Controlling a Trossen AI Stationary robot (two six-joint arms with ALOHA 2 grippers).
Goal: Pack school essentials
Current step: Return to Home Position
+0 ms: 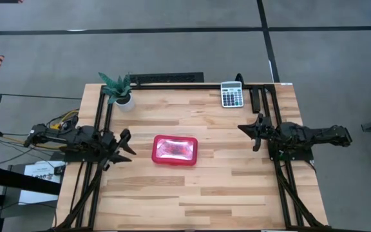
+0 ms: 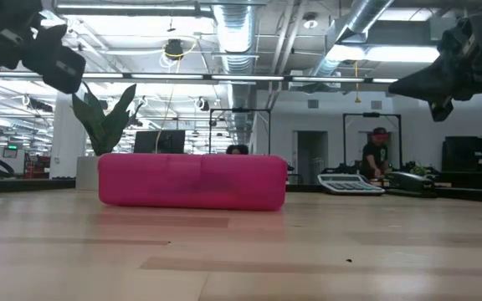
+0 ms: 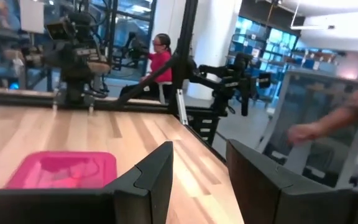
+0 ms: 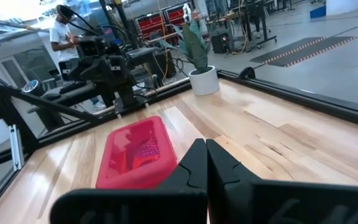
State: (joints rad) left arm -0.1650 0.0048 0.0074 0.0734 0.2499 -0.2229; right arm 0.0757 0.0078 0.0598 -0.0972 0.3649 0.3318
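Observation:
A pink, see-through lidded case (image 1: 174, 149) lies flat in the middle of the table, also seen in the low view (image 2: 192, 181) and both wrist views (image 3: 64, 169) (image 4: 137, 152). Dim shapes show through its lid; I cannot tell what they are. No scissors, pencils, eraser or crayon box show loose on the table. My left gripper (image 1: 129, 145) (image 3: 199, 168) hovers open just left of the case. My right gripper (image 1: 243, 129) (image 4: 205, 158) hovers shut well to the case's right. Both hang above the tabletop in the low view.
A grey calculator (image 1: 232, 95) lies near the far edge, right of centre. A small potted plant (image 1: 118, 91) stands at the far left corner. Black frame rails (image 1: 272, 109) run along both sides. A person's hand (image 3: 308, 132) shows beyond the table's right side.

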